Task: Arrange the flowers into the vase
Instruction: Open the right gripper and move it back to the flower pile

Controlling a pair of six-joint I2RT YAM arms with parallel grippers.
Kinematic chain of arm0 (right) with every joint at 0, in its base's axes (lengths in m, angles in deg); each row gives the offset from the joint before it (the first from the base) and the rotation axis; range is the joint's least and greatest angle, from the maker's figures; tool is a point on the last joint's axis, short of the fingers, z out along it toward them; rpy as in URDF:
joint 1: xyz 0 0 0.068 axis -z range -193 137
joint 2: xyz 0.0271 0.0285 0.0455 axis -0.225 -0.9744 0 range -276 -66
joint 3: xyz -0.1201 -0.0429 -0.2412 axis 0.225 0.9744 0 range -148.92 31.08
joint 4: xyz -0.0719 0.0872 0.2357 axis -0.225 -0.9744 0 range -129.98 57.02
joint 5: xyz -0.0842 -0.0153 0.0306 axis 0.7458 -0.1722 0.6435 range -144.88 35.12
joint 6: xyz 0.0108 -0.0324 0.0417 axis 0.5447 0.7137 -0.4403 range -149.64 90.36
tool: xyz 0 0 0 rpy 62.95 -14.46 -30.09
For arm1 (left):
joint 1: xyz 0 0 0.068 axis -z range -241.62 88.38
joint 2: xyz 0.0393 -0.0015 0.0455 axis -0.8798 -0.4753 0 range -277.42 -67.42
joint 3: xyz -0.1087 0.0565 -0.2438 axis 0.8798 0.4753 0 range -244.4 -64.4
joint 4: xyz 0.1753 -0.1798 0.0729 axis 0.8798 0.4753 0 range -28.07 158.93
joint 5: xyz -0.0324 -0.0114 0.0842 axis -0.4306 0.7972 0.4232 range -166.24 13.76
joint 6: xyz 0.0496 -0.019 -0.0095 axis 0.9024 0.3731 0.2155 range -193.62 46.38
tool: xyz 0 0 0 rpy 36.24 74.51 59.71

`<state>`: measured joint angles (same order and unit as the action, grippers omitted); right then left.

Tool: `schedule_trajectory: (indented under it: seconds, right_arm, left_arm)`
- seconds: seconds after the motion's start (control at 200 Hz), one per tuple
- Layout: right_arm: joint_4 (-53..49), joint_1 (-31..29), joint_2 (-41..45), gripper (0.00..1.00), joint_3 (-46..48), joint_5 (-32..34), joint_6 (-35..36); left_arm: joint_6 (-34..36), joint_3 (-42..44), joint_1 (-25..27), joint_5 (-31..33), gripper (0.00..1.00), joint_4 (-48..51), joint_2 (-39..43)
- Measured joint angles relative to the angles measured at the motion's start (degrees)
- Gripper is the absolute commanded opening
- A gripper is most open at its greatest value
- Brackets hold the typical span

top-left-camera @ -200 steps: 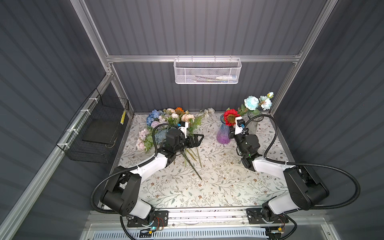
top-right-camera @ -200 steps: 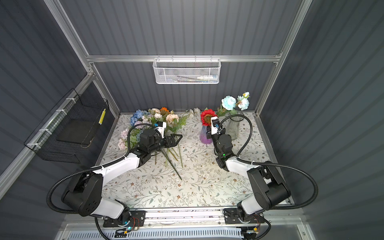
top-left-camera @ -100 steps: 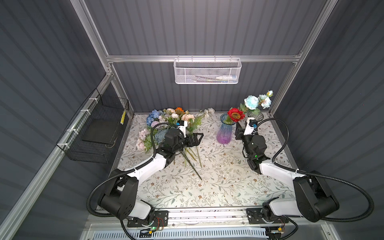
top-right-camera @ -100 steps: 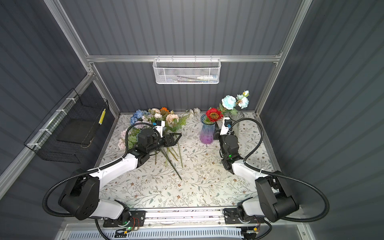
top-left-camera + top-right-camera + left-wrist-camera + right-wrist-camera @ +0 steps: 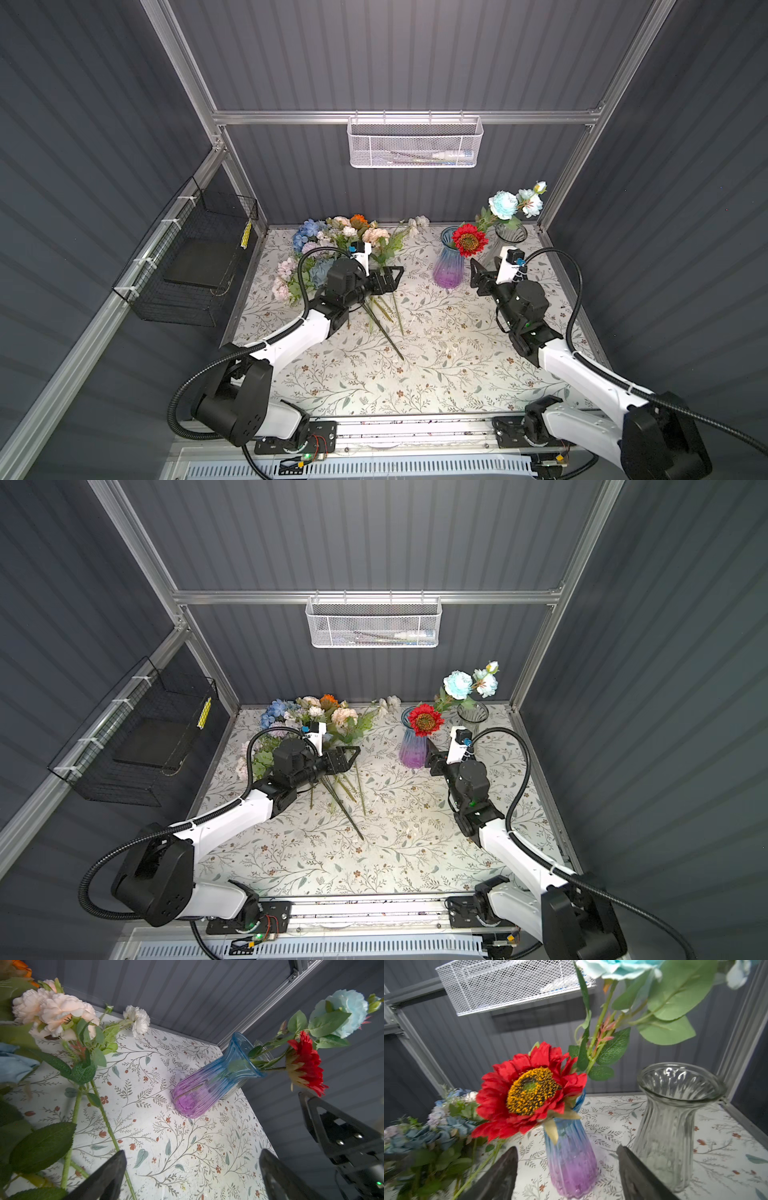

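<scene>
Right wrist shows the red flower (image 5: 529,1091) stem-down in the vase (image 5: 570,1174), head facing the spread right hand (image 5: 566,1148).

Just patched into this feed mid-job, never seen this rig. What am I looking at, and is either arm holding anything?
Two white robot arms work at a floral-patterned table. Both top views look down from overhead; each wrist view looks out past one arm's gripper. The left gripper is open by the pile of flowers, holding nothing. The right gripper is open too, beside the blue-purple vase, which holds a red sunflower and a pale blue flower. A clear vase stands empty.
</scene>
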<state>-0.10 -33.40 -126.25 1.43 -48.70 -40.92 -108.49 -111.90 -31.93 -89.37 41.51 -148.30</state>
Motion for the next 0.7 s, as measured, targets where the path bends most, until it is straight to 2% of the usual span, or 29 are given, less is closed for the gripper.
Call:
schedule_trajectory:
  seconds: [0.18, 0.385, 0.545, 0.7]
  right_arm:
    - [-12.3, -1.7, 2.8, 0.69, -0.3, -4.3, -5.4]
    - [-18.3, -11.0, 0.9, 0.65, -0.8, -5.2, -10.9]
    - [-18.3, -19.4, -9.1, 0.61, -5.8, -4.9, -14.6]
    - [-17.6, -24.1, -21.7, 0.59, -13.8, -4.9, -17.0]
  left_arm:
    - [1.8, 0.0, 0.0, 2.8, 1.0, 4.0, 0.7]
    - [4.6, -0.1, 0.0, 8.0, 1.0, 11.7, 1.5]
    - [5.9, -0.1, -0.2, 12.5, 1.0, 16.0, 4.4]
    - [6.0, 0.0, -2.0, 14.6, 1.0, 17.7, 7.5]
